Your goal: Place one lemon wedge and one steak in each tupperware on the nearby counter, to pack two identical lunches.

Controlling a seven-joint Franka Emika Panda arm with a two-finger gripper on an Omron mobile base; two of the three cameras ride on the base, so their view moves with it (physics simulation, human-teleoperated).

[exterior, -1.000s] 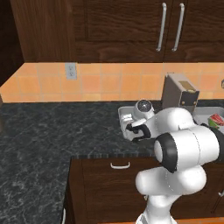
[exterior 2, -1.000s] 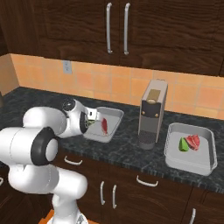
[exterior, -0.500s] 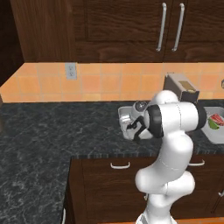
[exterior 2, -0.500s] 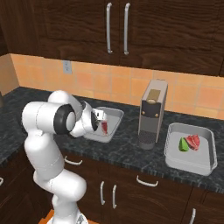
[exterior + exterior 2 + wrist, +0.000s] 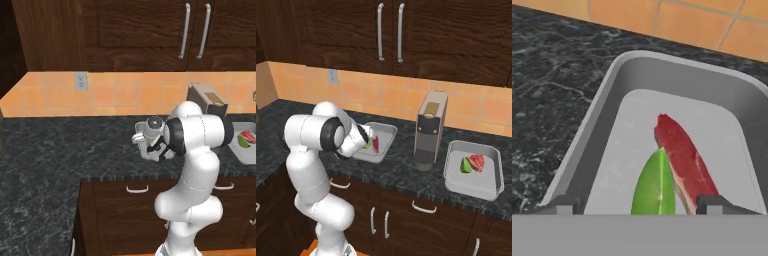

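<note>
A green lemon wedge lies touching a red steak inside the near tupperware on the black speckled desk. The jaws stand wide apart around both, gripping nothing. A second tupperware, beyond the coffee machine, holds another wedge and steak.

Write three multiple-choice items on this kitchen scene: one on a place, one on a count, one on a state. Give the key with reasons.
1. What stands on the counter between the two tupperware trays?
A. a kettle
B. a tall grey-brown box appliance
C. a bowl

2. How many trays hold both a lemon wedge and a steak?
A. none
B. one
C. two

3. How is the tool?
A. open
B. shut on the steak
C. shut on the wedge

Key:
1 B, the appliance separates them.
2 C, left tray and right tray each hold both.
3 A, the tool tips stand apart over the wedge and steak.
</note>
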